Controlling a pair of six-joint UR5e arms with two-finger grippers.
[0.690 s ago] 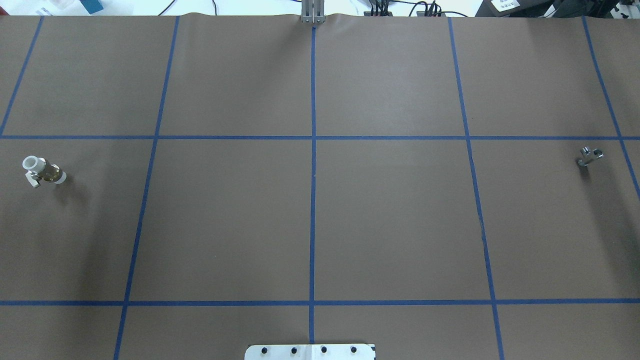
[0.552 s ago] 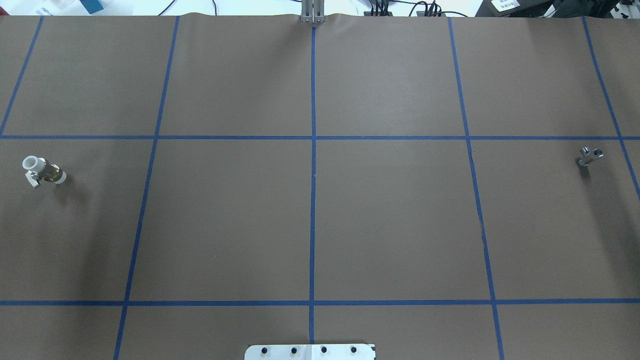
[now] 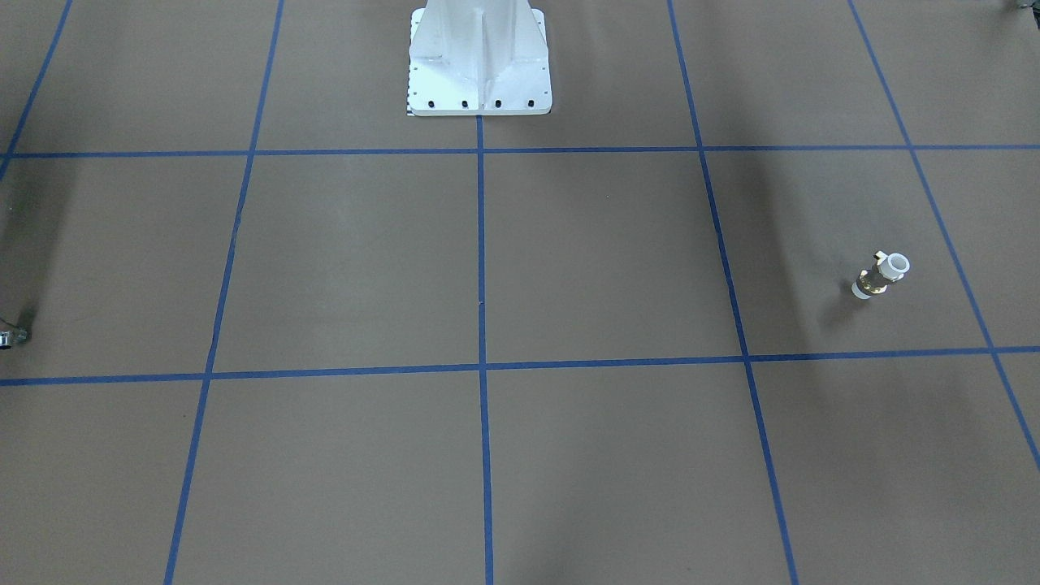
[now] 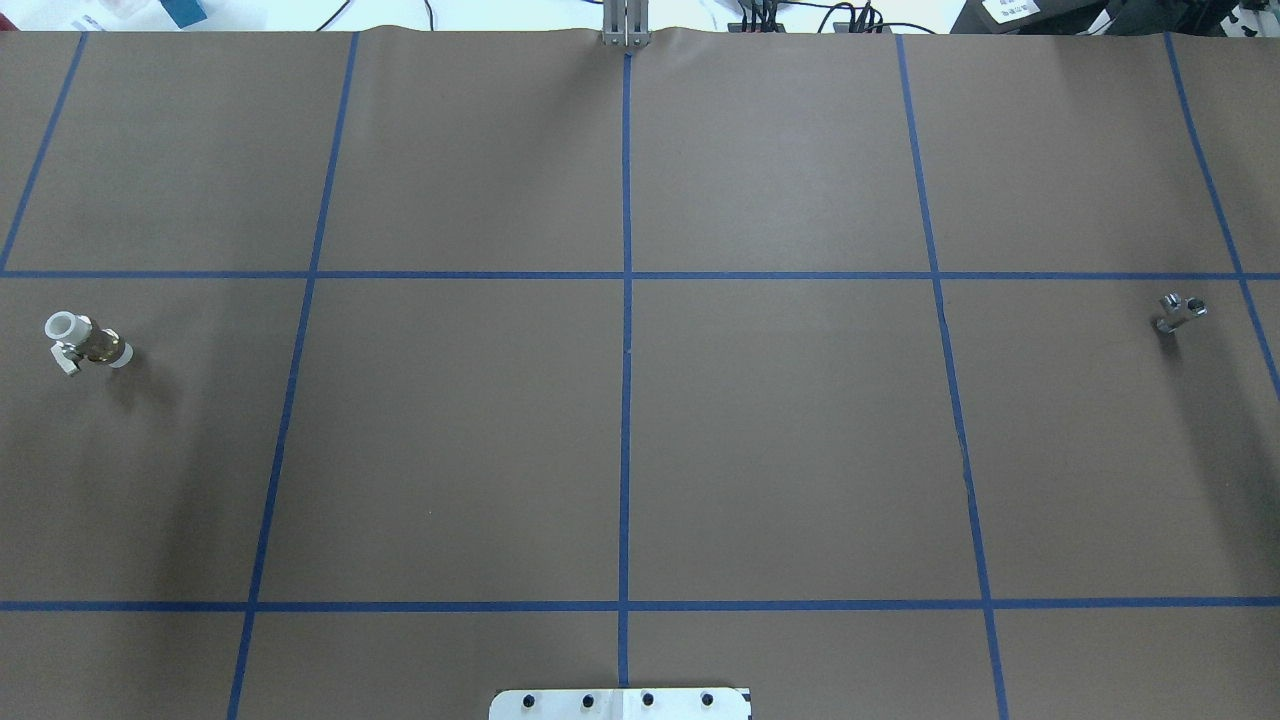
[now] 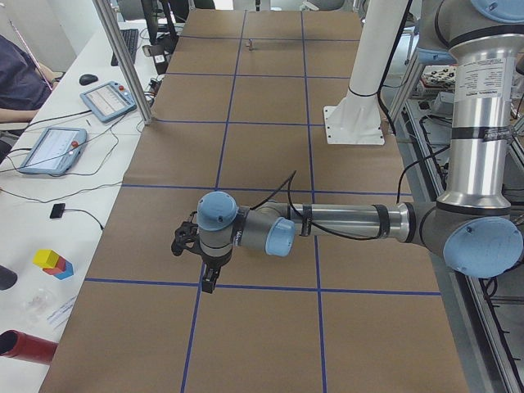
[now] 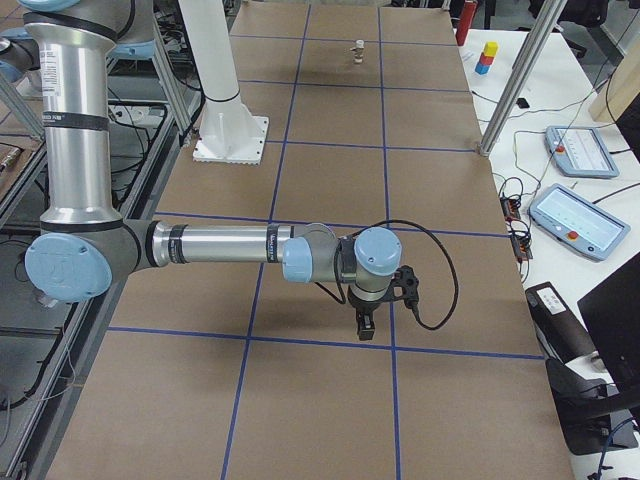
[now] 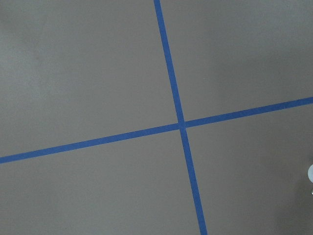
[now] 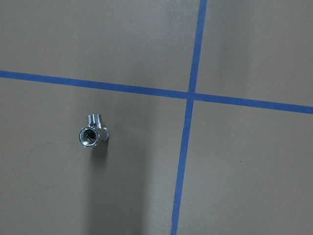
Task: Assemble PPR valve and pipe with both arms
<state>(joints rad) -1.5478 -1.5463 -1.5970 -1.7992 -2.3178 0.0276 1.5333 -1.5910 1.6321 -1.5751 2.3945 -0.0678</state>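
While the overhead view gives me only the PPR valve point(image 4: 85, 342) far left and the pipe point(image 4: 1180, 312) far right on the table point(image 4: 640, 450), the side views add the left gripper point(image 5: 208, 282) and right gripper point(image 6: 363, 325). Their fingers are apart.

The PPR valve point(image 3: 880, 276) sits on the brown-covered table point(image 3: 609, 260), toward the end on the robot's left, its open white end up. The shiny pipe point(image 3: 10, 335) lies far off toward the opposite end, partly cut off. A white bolted pedestal point(image 3: 479, 57) stands mid-table at the robot's edge, among blue tape lines point(image 3: 481, 244).
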